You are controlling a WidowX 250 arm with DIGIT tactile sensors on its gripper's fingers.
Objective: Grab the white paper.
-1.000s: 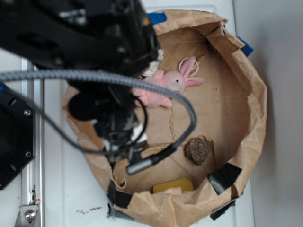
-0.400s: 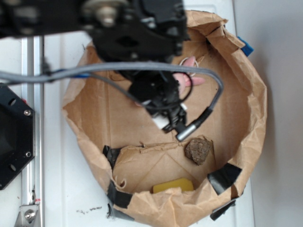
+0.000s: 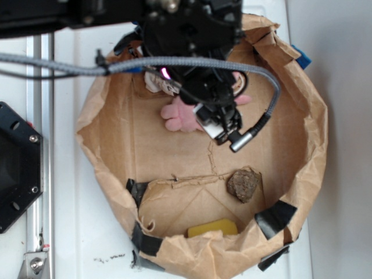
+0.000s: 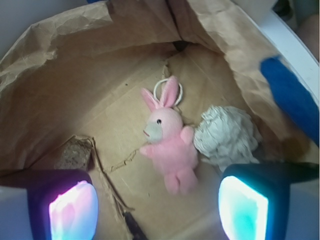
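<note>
Paper (image 4: 226, 136) beside bunny (image 4: 169, 145), now in wrist view. Gripper (image 4: 159, 207) moved across bag (image 3: 302, 133) to hover above; jaws wide apart, holding nothing. Descent pending.

Materials and finishes in the brown paper bin

The white paper (image 4: 227, 136) is seen crumpled and matt, beside the fuzzy cloth of the pink plush bunny (image 4: 169, 145). Creased kraft paper forms the bin wall (image 3: 314, 139), patched with glossy black tape (image 3: 274, 217); a rough brown lump (image 3: 243, 185) is noted.
</note>
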